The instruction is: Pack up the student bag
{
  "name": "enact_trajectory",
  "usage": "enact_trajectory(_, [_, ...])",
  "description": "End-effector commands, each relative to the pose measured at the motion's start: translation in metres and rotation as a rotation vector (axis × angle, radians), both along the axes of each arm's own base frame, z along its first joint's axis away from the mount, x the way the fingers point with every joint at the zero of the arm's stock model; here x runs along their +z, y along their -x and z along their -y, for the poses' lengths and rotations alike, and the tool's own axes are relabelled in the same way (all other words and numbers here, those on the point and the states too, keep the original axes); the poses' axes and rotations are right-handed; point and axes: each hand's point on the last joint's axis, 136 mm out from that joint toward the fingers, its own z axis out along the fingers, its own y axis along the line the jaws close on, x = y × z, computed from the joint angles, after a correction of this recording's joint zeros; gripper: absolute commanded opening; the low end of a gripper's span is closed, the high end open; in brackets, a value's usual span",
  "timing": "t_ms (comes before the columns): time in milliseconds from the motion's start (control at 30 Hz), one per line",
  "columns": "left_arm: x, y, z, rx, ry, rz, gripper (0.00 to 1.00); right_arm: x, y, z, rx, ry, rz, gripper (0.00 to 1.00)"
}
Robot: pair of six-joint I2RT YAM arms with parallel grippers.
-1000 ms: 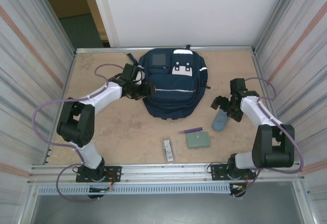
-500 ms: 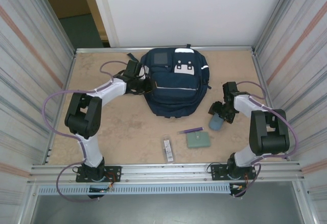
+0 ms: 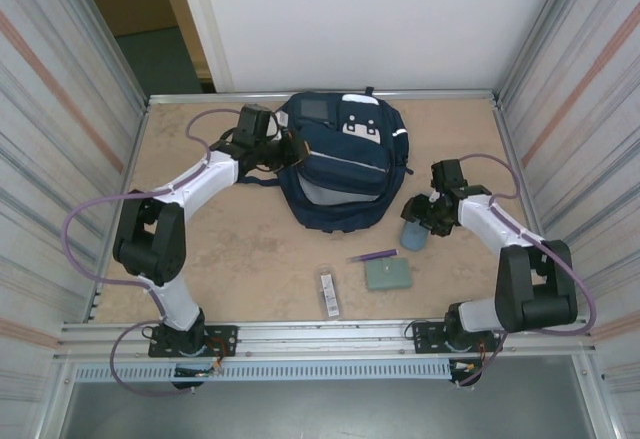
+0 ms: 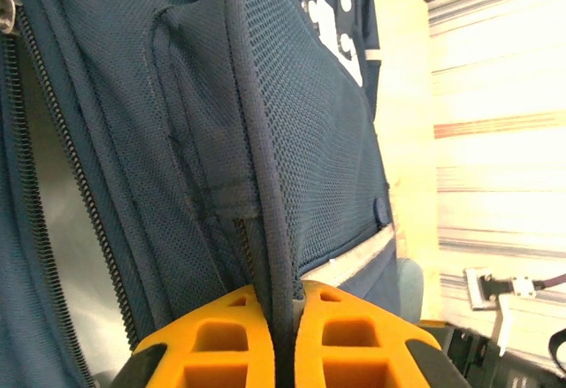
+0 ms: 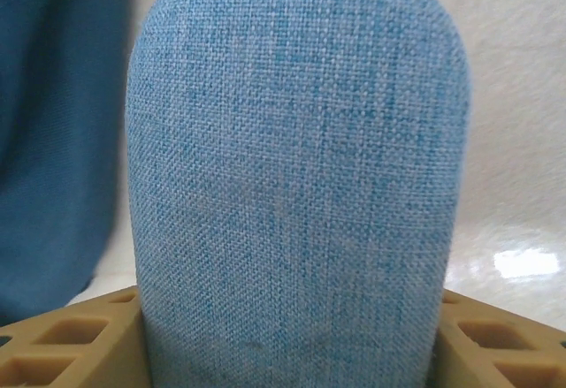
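Observation:
The student bag (image 3: 345, 154), navy with white patches, lies at the back middle of the table. My left gripper (image 3: 291, 149) is shut on the piped edge of its upper panel and holds it raised, so pale lining (image 3: 333, 197) shows in the gap. In the left wrist view the orange fingers (image 4: 232, 335) pinch that dark piping between them, and the bag's mesh (image 4: 301, 123) rises above. My right gripper (image 3: 420, 219) is shut on a light-blue fabric pouch (image 3: 413, 236), right of the bag. Close up, the pouch (image 5: 296, 167) stands between the tan fingers (image 5: 62, 339).
A purple pen (image 3: 372, 256), a grey-green flat case (image 3: 387, 275) and a small clear packet (image 3: 329, 292) lie on the near half of the table. Striped, curtain-like walls close in left and right, and a white wall stands at the back.
The left gripper shut on the bag's edge and pulled it up and back, opening the bag. The right gripper closed on the blue pouch and shifted it a little left toward the bag.

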Motion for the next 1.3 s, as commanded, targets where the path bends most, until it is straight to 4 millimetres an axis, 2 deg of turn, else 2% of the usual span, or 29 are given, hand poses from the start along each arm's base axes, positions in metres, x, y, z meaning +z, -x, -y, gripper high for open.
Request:
enact_trajectory(0, [0.084,-0.006,0.020,-0.016,0.171,0.167,0.00,0.035,-0.003,-0.025,0.000,-0.116,0.048,0.58])
enact_trajectory(100, [0.098,-0.009,0.020,0.033,0.204,0.179,0.00,0.060,-0.001,-0.053,0.022,-0.236,0.077,0.57])
enact_trajectory(200, [0.112,-0.012,0.020,0.064,0.248,0.192,0.00,0.074,0.001,-0.076,0.045,-0.331,0.081,0.56])
enact_trajectory(300, [0.124,-0.011,0.019,0.077,0.254,0.228,0.00,0.082,-0.001,-0.097,0.063,-0.408,0.053,0.56])
enact_trajectory(467, [0.124,-0.004,0.026,0.077,0.278,0.209,0.00,0.094,-0.018,-0.120,0.007,-0.511,0.035,0.58])
enact_trajectory(600, [0.124,0.002,0.035,0.080,0.308,0.197,0.00,0.090,-0.026,-0.135,-0.113,-0.603,-0.008,0.57])
enact_trajectory(733, [0.127,0.005,0.031,0.102,0.312,0.217,0.00,0.076,-0.024,-0.135,-0.266,-0.632,-0.043,0.56])
enact_trajectory(867, [0.125,0.007,0.019,0.149,0.280,0.234,0.00,0.067,-0.018,-0.115,-0.357,-0.573,-0.043,0.57])
enact_trajectory(933, [0.125,0.010,0.017,0.160,0.298,0.230,0.00,0.064,-0.013,-0.111,-0.379,-0.581,-0.055,0.56])
enact_trajectory(1100, [0.128,0.010,0.014,0.185,0.320,0.227,0.00,0.064,0.001,-0.128,-0.335,-0.603,-0.099,0.56])
enact_trajectory(1267, [0.127,0.012,0.010,0.220,0.338,0.224,0.00,0.051,0.016,-0.142,-0.332,-0.591,-0.117,0.56])
